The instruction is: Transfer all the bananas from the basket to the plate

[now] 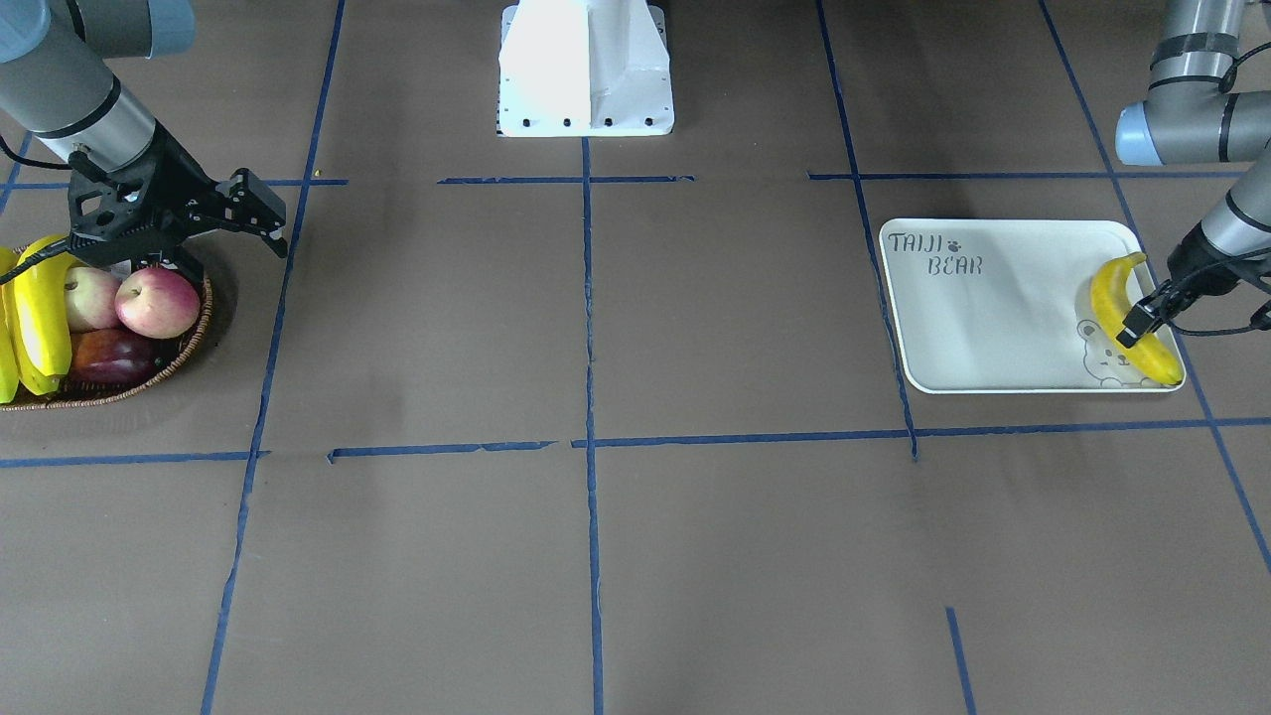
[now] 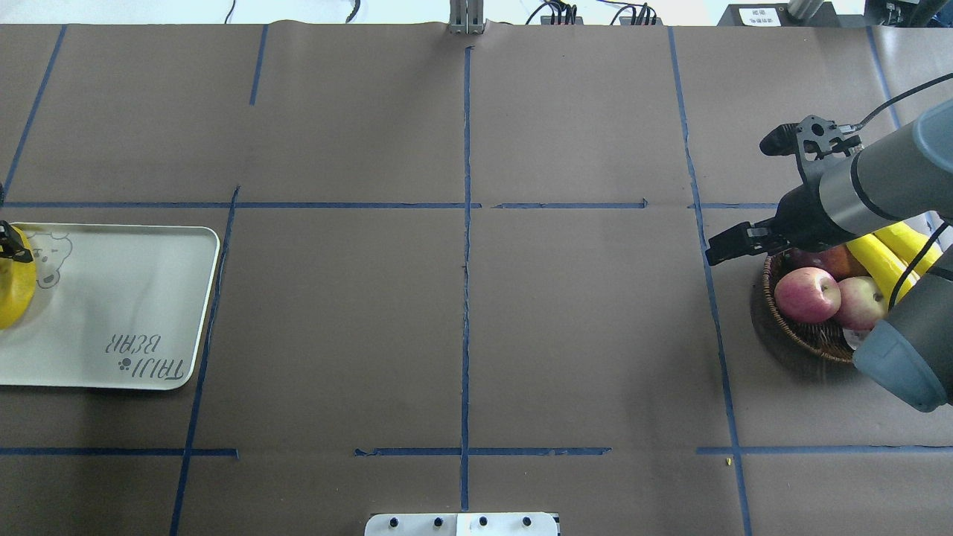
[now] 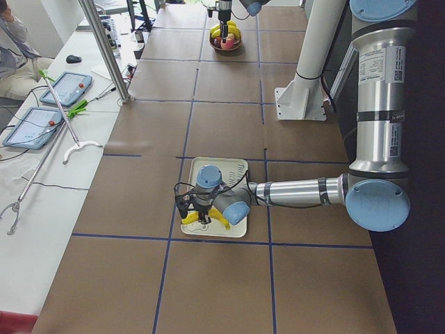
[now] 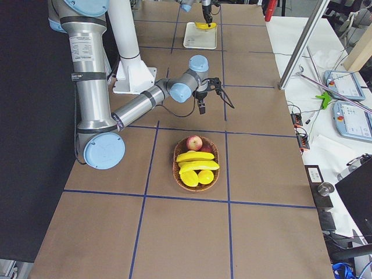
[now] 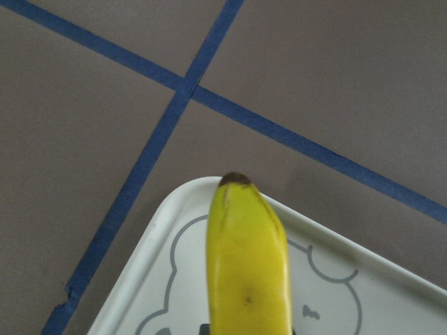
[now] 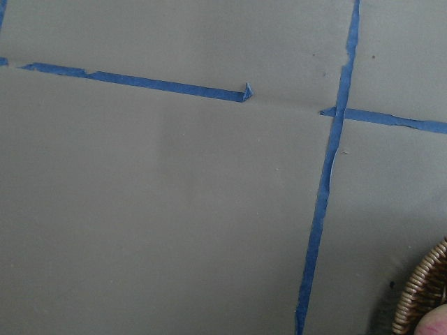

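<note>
At the bear-printed end of the plate [image 1: 993,338], releasing one banana [image 1: 1110,288] from the opening left gripper [image 1: 1142,320], with the right gripper [image 2: 748,195] gaping empty beside the basket [image 2: 808,339] of remaining bananas [image 2: 886,257].

Four fixed table [image 2: 476,298] views, two wrist close-ups

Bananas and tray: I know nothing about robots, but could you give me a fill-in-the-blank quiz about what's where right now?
The tray holds exactly ___ banana.
That banana lies over the tray's ___ drawing.
The left hand is letting go of it; the open hand beside the basket is the robot's ___ one.
Missing words: one; bear; right.
</note>
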Motion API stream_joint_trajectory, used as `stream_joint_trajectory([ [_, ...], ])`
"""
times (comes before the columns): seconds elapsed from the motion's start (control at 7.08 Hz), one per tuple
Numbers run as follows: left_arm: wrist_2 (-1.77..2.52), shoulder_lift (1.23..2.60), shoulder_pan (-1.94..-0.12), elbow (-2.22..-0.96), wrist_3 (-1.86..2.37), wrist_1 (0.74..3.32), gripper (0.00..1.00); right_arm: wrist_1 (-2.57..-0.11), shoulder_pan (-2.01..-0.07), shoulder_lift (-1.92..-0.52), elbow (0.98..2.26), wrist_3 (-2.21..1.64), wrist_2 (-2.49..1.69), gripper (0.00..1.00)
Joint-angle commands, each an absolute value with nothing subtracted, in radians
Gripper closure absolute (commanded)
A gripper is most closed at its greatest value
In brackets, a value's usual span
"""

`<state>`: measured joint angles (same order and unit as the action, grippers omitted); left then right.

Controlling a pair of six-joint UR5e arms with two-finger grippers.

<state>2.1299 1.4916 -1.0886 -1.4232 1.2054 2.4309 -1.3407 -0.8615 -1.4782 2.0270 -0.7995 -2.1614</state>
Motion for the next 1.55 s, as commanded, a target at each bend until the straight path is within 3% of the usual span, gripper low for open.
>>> stream_joint_trajectory([
  [0.0, 2.211, 1.450, -1.094, -1.436, 1.153, 2.497, 0.00, -1.341, -0.864, -1.488, 2.026, -0.799, -2.161, 0.00],
  [0.28, 2.434, 1.466, -1.268, -1.521, 1.054, 2.493, 0.00, -1.409, -0.896, -1.491, 2.039, -0.748, -2.160, 0.00],
  [0.57, 2.416, 1.463, -1.263, -1.649, 1.060, 2.522, 0.00, -1.425, -0.948, -1.615, 2.074, -0.576, -2.157, 0.00],
  [0.99, 2.419, 1.465, -1.258, -1.671, 1.071, 2.591, 0.00, -1.281, -1.006, -1.837, 2.059, -0.370, -2.128, 0.00],
  [1.41, 2.427, 1.463, -1.256, -1.672, 1.068, 2.594, 0.00, -1.215, -1.008, -1.901, 2.065, -0.455, -2.088, 0.03],
])
